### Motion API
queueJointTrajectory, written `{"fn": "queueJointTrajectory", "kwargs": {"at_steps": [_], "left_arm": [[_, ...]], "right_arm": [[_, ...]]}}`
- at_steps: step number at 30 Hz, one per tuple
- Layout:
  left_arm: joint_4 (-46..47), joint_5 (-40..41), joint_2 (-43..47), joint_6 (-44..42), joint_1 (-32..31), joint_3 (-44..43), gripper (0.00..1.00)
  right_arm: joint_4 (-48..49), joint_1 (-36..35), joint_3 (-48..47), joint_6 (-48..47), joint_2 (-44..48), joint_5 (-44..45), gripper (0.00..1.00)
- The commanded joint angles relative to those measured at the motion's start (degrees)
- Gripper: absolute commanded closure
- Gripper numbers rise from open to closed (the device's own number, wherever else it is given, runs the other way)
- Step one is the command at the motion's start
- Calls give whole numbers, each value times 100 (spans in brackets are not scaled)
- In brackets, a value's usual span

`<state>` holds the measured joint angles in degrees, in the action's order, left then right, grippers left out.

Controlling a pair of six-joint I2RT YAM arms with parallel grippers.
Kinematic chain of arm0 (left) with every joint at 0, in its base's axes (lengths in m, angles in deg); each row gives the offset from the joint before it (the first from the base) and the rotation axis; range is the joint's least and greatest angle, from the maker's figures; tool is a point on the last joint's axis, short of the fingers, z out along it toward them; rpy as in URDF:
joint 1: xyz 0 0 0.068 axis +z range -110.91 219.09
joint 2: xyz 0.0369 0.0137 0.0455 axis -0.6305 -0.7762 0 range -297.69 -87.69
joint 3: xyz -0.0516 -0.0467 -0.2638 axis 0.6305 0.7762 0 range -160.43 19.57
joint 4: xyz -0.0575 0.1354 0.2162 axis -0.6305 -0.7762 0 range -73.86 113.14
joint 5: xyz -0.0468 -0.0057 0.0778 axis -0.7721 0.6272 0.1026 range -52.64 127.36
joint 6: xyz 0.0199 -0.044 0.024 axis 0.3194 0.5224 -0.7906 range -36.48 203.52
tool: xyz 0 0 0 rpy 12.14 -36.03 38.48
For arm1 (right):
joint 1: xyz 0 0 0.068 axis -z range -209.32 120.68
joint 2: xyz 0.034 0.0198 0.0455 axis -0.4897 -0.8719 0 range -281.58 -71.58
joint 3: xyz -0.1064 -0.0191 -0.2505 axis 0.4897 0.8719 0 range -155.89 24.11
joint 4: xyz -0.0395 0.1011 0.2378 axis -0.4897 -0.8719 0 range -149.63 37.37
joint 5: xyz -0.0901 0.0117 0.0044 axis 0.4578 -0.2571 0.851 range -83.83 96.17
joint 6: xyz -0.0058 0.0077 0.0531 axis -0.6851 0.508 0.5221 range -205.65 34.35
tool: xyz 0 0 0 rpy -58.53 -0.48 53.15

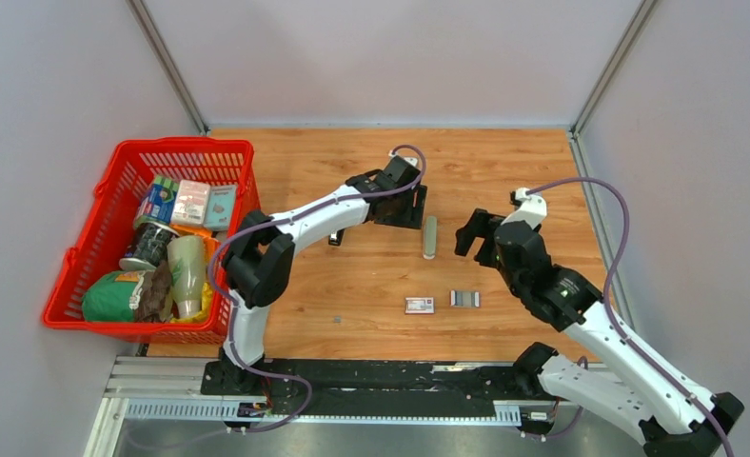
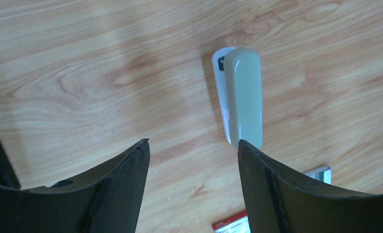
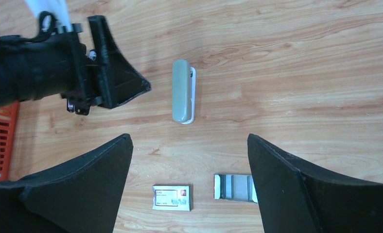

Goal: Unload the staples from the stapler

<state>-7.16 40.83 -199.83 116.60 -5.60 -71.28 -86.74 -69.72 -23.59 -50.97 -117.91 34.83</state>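
The grey-green stapler (image 1: 429,236) lies shut and flat on the wooden table, so any staples inside it are hidden. It also shows in the left wrist view (image 2: 243,97) and the right wrist view (image 3: 182,97). My left gripper (image 1: 404,211) is open and empty just left of the stapler, its fingertips (image 2: 136,155) above bare wood. My right gripper (image 1: 474,240) is open and empty to the stapler's right, its fingers (image 3: 272,160) spread wide. A small open white tray with silvery staple strips (image 3: 234,187) lies nearer me, also seen from above (image 1: 463,298).
A small printed white cardboard box (image 1: 419,305) lies left of the tray, also in the right wrist view (image 3: 171,197). A red basket (image 1: 114,181) full of groceries stands at the table's left edge. Grey walls close in the back and sides.
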Motion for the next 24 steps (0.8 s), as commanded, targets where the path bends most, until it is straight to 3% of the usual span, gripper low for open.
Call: {"fn": "queueJointTrajectory", "kwargs": {"at_steps": [1, 10, 24], "left_arm": [[-213, 198, -493, 14, -145, -775, 26], [-441, 391, -1363, -135, -488, -1743, 25], [-907, 963, -2119, -205, -708, -2639, 23]], "right_arm": [[-140, 32, 234, 74, 457, -44, 9], [-17, 24, 718, 83, 730, -625, 9], [1, 32, 912, 39, 994, -731, 9]]}}
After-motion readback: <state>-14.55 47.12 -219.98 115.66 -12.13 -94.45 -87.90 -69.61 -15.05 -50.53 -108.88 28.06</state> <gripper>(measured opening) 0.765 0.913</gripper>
